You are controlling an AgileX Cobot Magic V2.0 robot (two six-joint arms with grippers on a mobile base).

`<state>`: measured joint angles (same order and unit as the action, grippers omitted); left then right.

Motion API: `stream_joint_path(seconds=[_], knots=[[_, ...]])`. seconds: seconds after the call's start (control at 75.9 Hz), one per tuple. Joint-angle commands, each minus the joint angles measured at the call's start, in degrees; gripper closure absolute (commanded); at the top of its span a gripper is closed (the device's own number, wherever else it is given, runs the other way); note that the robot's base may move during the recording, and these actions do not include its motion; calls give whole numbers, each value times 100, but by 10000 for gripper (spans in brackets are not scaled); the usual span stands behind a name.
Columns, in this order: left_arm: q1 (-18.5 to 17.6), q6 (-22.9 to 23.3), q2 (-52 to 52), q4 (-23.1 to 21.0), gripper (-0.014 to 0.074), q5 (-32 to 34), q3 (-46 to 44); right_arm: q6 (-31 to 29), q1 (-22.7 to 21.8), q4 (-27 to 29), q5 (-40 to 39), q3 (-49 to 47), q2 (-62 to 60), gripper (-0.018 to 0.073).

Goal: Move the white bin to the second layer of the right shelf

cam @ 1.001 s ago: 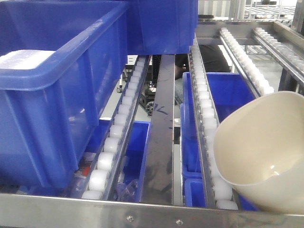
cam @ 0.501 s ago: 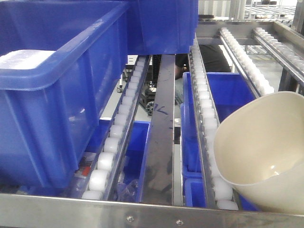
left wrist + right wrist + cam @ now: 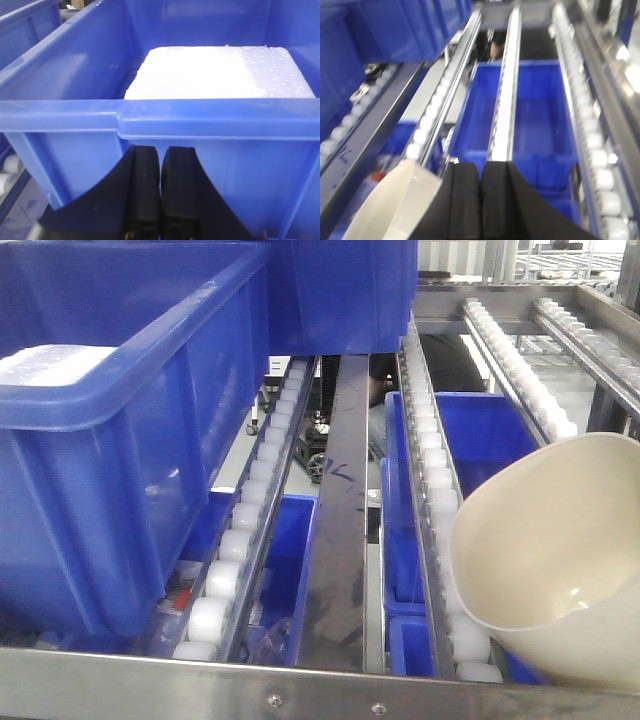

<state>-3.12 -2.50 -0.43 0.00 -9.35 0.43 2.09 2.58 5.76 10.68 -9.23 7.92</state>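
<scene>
White bin [image 3: 550,560]: lying tilted, mouth toward the camera, on the roller rails [image 3: 432,465] at the shelf's near right.
Left gripper [image 3: 160,165]: jaws pressing together, facing a blue crate [image 3: 200,120].
Right gripper [image 3: 480,180]: jaws sitting together, empty.

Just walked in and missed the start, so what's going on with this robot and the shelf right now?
A two-armed robot is working at a roller rack. The white bin sits tilted at the rack's front right, its mouth towards the front camera, over the roller rails. The right claw looks shut, with the bin's rim just beside it; whether it pinches the rim is unclear. The left claw is shut, empty, close to a blue crate holding a white foam block.
</scene>
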Motion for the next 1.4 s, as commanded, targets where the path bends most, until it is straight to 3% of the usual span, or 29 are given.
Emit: stream_joint_path(seconds=[0.0,0.171,0.303,0.408,1.383], knots=[[-7,30,-100,0,512,491,211,108,2,-158,-643,66,-275,510],[-7,30,-100,0,512,491,211,108,2,-157,-716,567,-990,510],[-7,30,-90,0,512,491,211,114,13,-162,-1521,1032,-972,510],[-7,30,-90,0,512,491,211,113,13,-178,-1624,1000,-972,510],[-7,30,-90,0,512,491,211,113,13,-178,-1499,1000,-972,510]])
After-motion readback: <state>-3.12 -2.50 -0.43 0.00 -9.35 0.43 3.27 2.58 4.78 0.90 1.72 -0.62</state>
